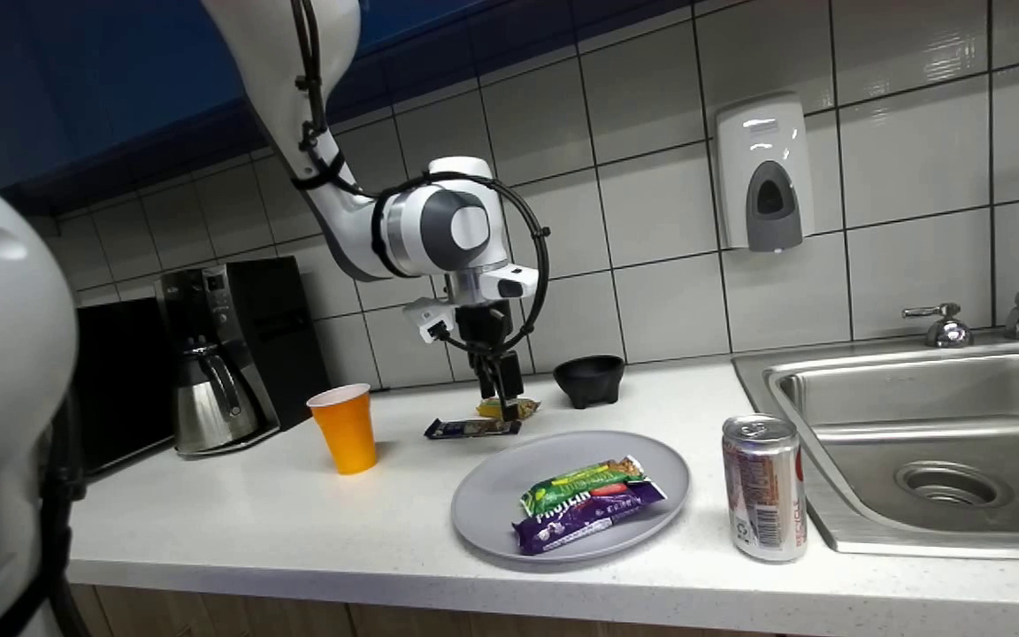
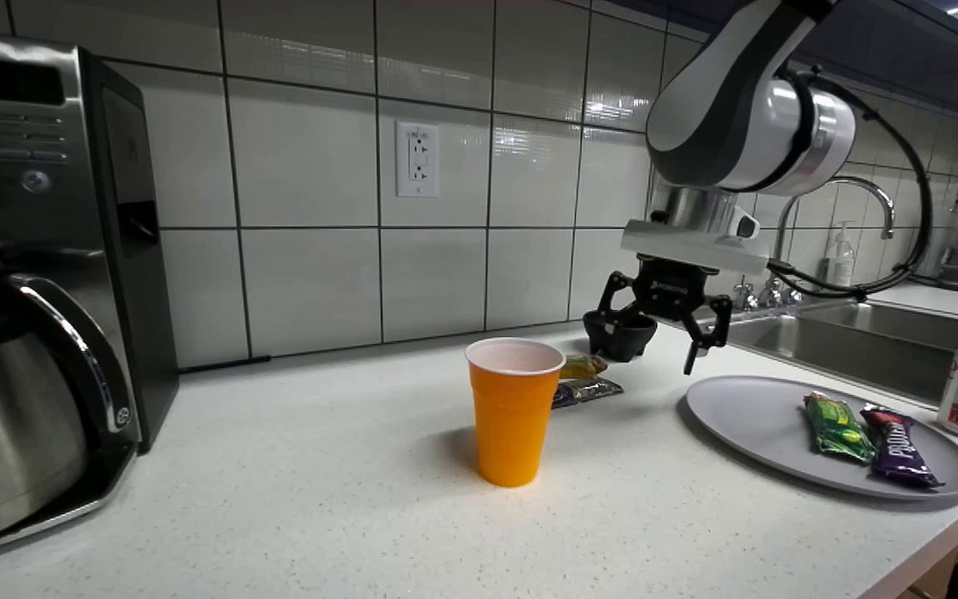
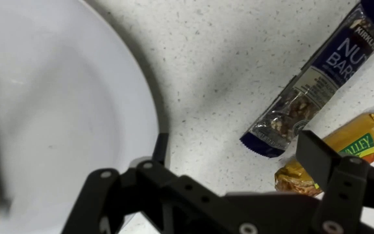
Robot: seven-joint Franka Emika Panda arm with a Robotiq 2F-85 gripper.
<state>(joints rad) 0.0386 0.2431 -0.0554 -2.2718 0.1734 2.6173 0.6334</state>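
Gripper is spread wide, totally empty. I'd pinch the Kirkland nut bar across its width, dodging the yellow Valley bar.

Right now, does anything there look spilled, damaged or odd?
Nothing stands out: the can and orange cup stand upright, the gray plate lies flat, the wrapped nut bar shows no tear, and I see no spill.
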